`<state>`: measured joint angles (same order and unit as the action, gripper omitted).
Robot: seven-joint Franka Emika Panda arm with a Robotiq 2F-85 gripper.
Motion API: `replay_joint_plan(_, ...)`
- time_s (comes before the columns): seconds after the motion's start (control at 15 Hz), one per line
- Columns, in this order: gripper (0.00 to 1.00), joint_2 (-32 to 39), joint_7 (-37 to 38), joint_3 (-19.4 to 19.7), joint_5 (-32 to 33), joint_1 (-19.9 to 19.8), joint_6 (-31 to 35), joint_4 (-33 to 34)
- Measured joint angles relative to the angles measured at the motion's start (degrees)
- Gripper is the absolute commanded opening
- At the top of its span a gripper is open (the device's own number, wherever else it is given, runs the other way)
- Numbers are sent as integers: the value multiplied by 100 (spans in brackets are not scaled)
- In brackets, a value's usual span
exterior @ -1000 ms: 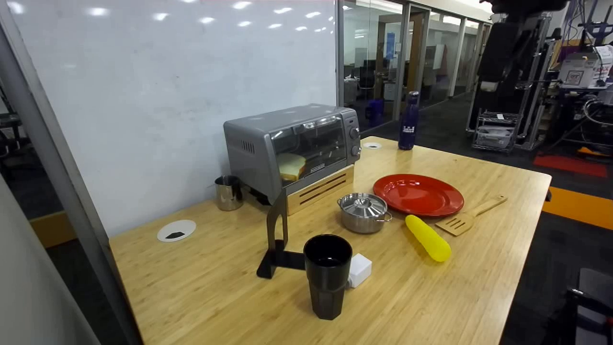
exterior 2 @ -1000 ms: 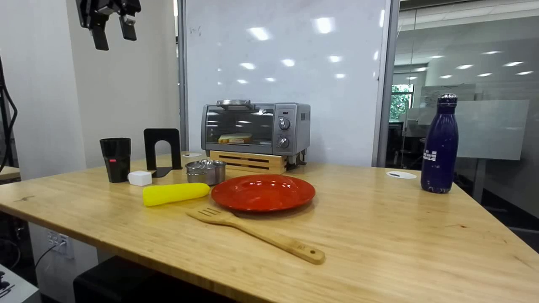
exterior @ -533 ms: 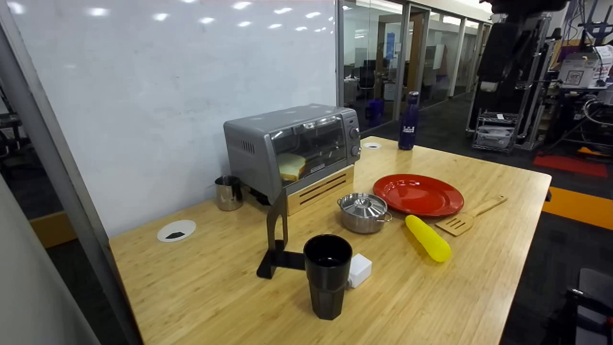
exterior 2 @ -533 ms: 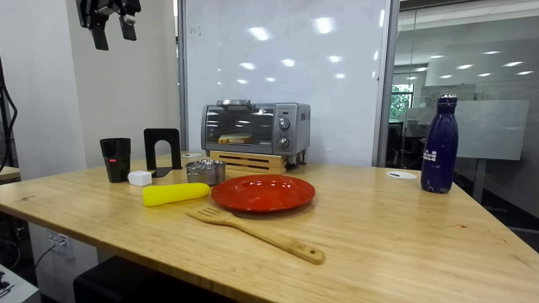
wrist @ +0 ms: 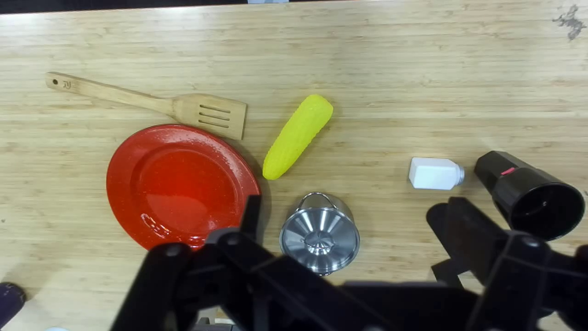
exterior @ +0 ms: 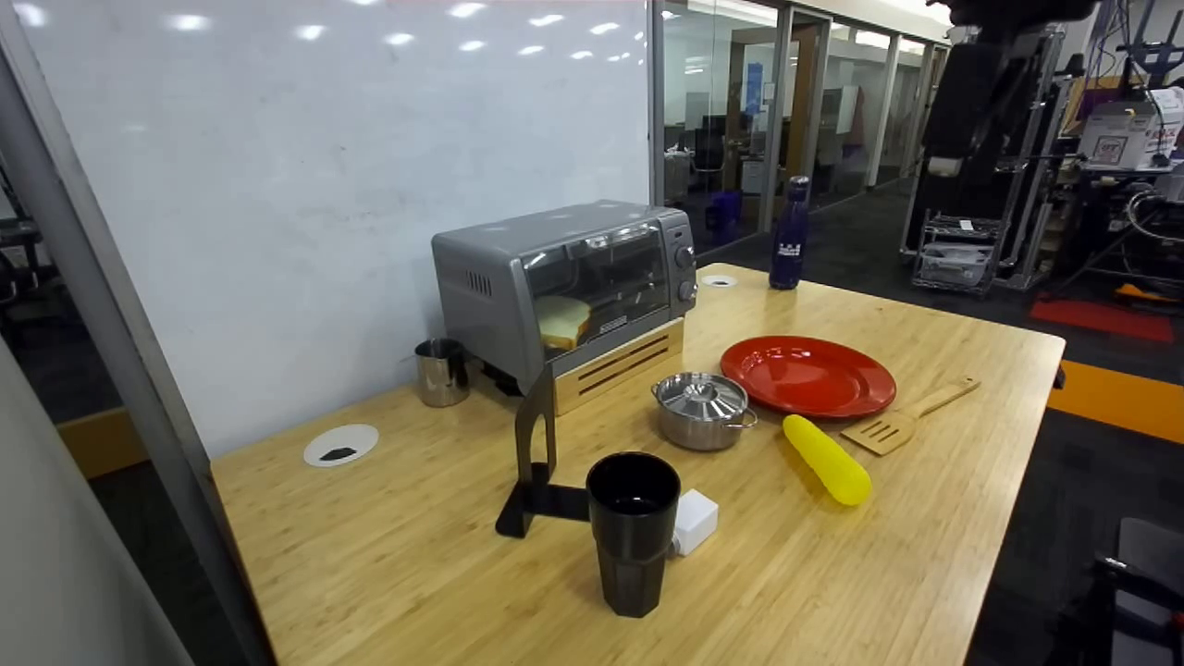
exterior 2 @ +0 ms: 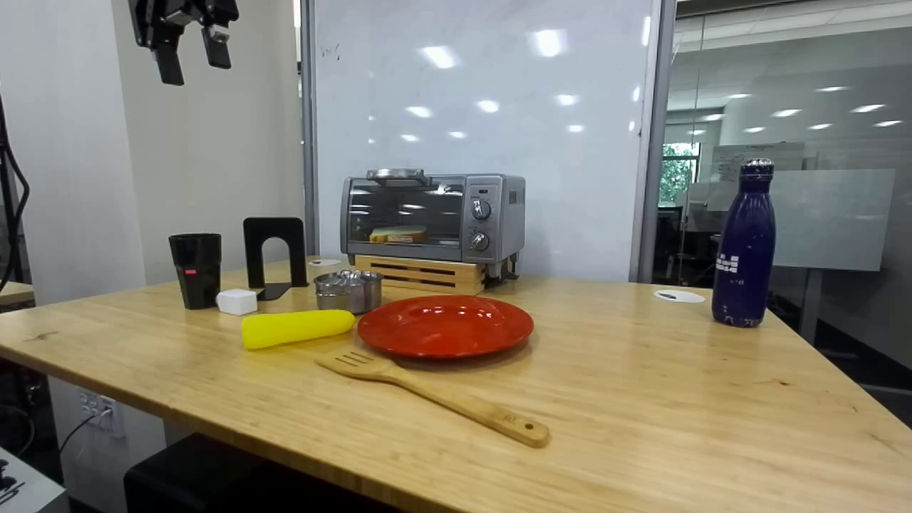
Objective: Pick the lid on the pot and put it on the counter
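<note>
On the pot (exterior: 699, 432), silvery lid (wrist: 319, 241).

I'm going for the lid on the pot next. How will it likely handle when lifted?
The lid is probably stiff, as it looks like a metal disc. Its polished, reflective surface may be slippery to pinch. The only raised grip showing is a small handle at its middle, so an off-center hold could let it tilt coming off the pot.

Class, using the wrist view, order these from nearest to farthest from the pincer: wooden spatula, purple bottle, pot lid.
1. Pot lid, framed by the open pincer.
2. Wooden spatula, upper left.
3. Purple bottle, lower-left corner, partly cut off.
</note>
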<state>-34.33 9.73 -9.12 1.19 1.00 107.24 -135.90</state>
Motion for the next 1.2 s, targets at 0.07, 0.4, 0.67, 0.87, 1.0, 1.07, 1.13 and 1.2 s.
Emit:
replay_joint_plan(0.07,100,0,0,0,0,0,0,0)
replay_joint_plan(0.4,100,0,0,0,0,0,0,0)
replay_joint_plan(0.67,100,0,0,0,0,1,0,0)
replay_joint_plan(0.87,100,39,-200,114,29,6,86,-24)
replay_joint_plan(1.0,100,138,-743,446,30,4,387,-64)
replay_joint_plan(1.07,100,232,-1109,677,29,6,573,-67)
replay_joint_plan(1.13,100,350,-1540,924,29,5,784,-65)
replay_joint_plan(1.2,100,494,-1998,1166,29,6,1002,-54)
